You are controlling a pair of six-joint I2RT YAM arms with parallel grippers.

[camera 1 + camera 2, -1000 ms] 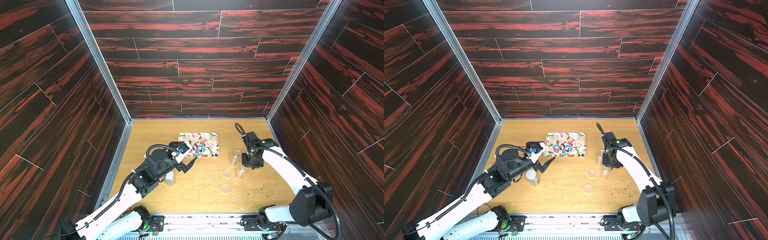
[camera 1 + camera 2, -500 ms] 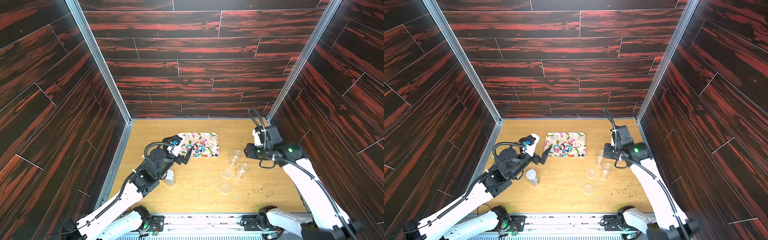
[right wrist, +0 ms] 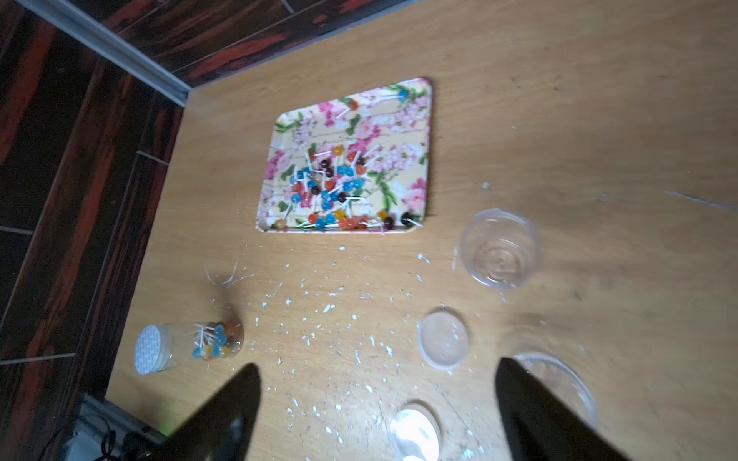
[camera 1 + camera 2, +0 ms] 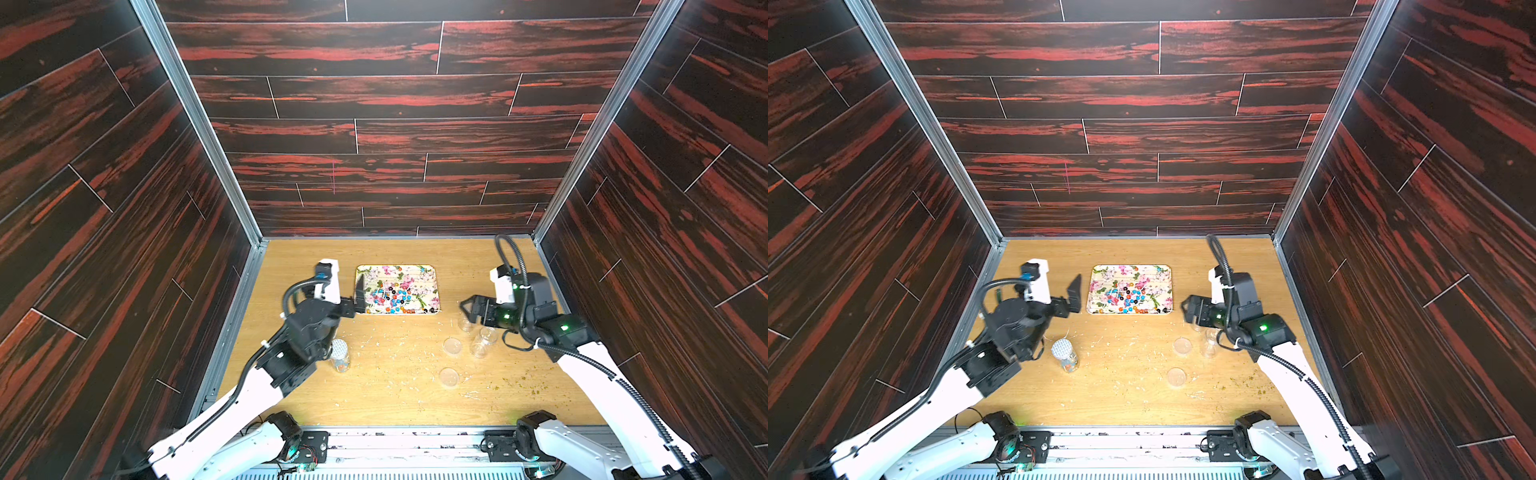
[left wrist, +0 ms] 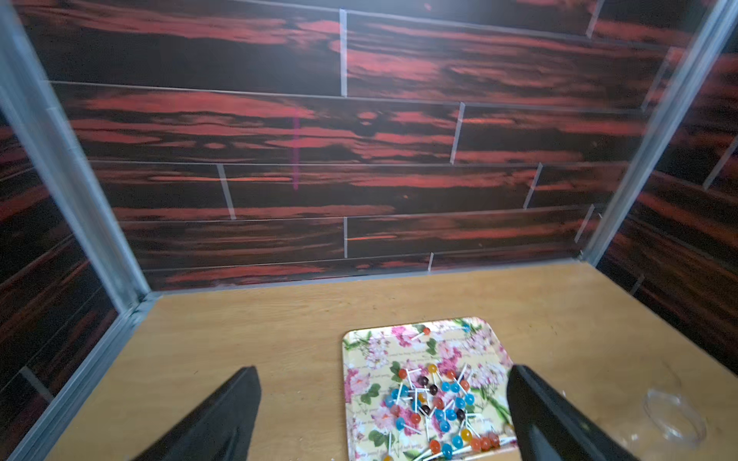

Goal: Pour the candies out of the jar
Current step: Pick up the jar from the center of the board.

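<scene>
- Your small round blue, orange, red and dark candies (image 3: 331, 187) lie scattered on the floral tray (image 3: 411, 131).
- Your clear, white-lidded jar (image 3: 187, 347) stands upright, holding more.

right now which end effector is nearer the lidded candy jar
Left. The left end effector hangs just beyond the jar; the right end effector is farther off, by the clear cups.

left pincer (image 5: 382, 370): jaws wide apart, empty, aloft | right pincer (image 3: 377, 364): jaws wide apart, empty, aloft
</scene>
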